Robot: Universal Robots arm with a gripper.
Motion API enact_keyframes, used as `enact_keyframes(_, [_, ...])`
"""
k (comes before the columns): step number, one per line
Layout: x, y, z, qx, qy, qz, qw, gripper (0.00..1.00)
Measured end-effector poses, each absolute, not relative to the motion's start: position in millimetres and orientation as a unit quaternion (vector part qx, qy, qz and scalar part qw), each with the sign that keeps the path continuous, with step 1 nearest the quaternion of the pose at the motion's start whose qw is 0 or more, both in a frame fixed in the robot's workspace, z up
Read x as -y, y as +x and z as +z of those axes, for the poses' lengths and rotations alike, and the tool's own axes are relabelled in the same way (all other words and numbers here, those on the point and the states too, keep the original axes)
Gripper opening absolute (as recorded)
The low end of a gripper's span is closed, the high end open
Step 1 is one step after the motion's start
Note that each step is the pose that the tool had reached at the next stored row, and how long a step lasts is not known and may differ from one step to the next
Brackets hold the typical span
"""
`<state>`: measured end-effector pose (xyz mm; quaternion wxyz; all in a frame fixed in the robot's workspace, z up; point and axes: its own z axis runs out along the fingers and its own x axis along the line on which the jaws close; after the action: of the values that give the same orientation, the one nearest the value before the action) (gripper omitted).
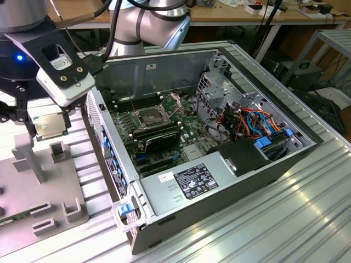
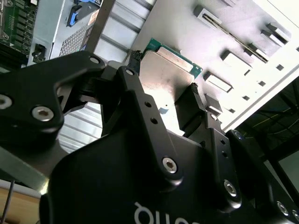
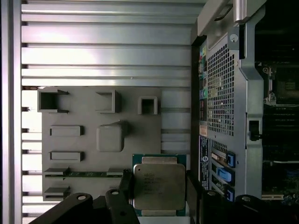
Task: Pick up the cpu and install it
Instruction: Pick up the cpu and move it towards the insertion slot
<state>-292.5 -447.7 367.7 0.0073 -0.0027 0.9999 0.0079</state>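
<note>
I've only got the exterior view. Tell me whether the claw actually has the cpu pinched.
Observer: In the second wrist view the claw is closed on the cpu, with a fingertip against each of two opposite edges.
Operator: Now report whether it sits square or skewed.
Observer: Square. In the first wrist view the chip's edges run parallel to the edges of the grey fixture plate behind it.
</note>
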Motion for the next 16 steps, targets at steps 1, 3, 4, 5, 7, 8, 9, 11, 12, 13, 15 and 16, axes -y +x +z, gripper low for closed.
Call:
enact_keyframes(1, [448,-291,368,-1.0,-0.003,0.008,0.007,0.55])
enact_keyframes(3, [448,-288,368,-1.0,-0.003,0.008,0.007,0.55])
enact_keyframes(4, [448,-286,368,-1.0,-0.003,0.008,0.007,0.55])
enact_keyframes(5, [448,-283,368,-1.0,-0.003,0.008,0.007,0.55])
enact_keyframes(7, [448,-278,368,-1.0,-0.003,0.008,0.007,0.55])
enact_keyframes(8, [448,-277,368,-1.0,-0.003,0.008,0.007,0.55])
enact_keyframes(9, [448,-275,368,-1.0,-0.003,0.008,0.007,0.55])
enact_keyframes(11, [448,-272,368,-1.0,-0.003,0.008,0.007,0.55])
enact_keyframes(12, [448,-270,368,-1.0,-0.003,0.008,0.007,0.55])
enact_keyframes(13, [448,-268,368,-1.0,-0.003,0.008,0.007,0.55])
enact_keyframes(15, [448,-264,368,-1.0,-0.003,0.008,0.007,0.55])
enact_keyframes(16, [448,-262,368,-1.0,-0.003,0.008,0.007,0.55])
